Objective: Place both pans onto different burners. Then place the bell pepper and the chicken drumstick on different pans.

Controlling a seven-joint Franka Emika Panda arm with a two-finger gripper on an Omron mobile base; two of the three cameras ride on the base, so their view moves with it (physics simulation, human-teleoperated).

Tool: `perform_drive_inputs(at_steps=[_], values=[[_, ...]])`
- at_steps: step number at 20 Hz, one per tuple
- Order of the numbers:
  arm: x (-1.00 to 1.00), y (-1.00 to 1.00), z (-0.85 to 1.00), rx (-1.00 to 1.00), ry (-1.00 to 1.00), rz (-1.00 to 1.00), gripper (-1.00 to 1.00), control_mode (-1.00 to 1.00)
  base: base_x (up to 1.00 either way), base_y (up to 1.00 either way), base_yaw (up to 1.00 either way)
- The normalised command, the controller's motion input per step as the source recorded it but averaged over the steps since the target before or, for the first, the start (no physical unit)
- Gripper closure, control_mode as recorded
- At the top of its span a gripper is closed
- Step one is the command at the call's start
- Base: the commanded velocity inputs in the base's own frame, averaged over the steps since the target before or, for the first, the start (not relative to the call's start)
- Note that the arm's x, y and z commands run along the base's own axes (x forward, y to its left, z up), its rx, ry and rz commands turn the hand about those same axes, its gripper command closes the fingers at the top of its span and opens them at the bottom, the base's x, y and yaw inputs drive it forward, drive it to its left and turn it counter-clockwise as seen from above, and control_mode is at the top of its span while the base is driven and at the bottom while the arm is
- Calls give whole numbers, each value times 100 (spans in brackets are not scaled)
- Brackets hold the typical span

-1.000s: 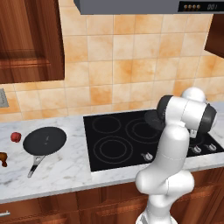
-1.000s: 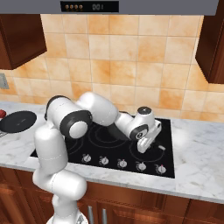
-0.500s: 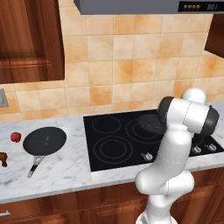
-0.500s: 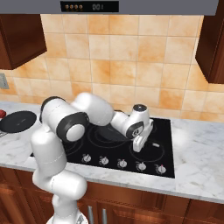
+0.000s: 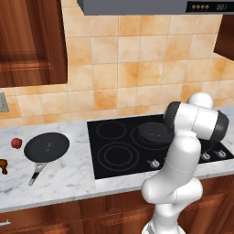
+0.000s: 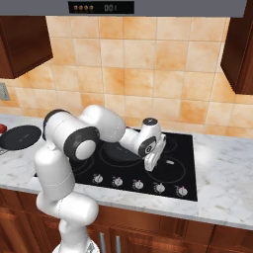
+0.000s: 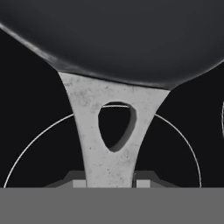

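The white robot arm is reaching across the glossy black glass cooktop (image 5: 119, 151), with its two-finger gripper (image 6: 152, 162) positioned over the right side of the glass. The gripper (image 7: 109, 183) is pinching the silver handle (image 7: 107, 144) of a round black frying pan (image 7: 113, 35); the handle is running up between the fingertips to the pan body. This pan (image 5: 154, 132) is lying over the large centre burner ring, and in the right base view the pan (image 6: 118, 152) is sitting just left of the wrist. A thin grey burner ring (image 7: 35, 140) is curving beneath the handle.

The second round black frying pan (image 5: 46, 147) is resting on the white marble counter (image 5: 68, 178), left of the cooktop, with its slim handle (image 5: 37, 172) pointing toward the counter's front edge. The small red bell pepper (image 5: 16, 143) is sitting just left of this pan. The reddish-brown chicken drumstick (image 5: 3, 166) is lying at the left picture edge, nearer the front edge than the pepper. The two left burner rings (image 5: 114, 156) are bare.
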Motion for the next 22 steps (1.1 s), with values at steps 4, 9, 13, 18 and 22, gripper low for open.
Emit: perform_drive_inputs(at_steps=[4, 9, 13, 18, 22], values=[[22, 3, -8, -4, -2, 0, 100, -100, 0, 0, 0], [19, 12, -3, -7, -5, 0, 100, -100, 0, 0, 0], [10, 15, 0, -3, -2, 0, 100, -100, 0, 0, 0], [0, 19, -4, -1, 0, 0, 100, -100, 0, 0, 0], [0, 16, -14, -1, 0, 0, 100, -100, 0, 0, 0]])
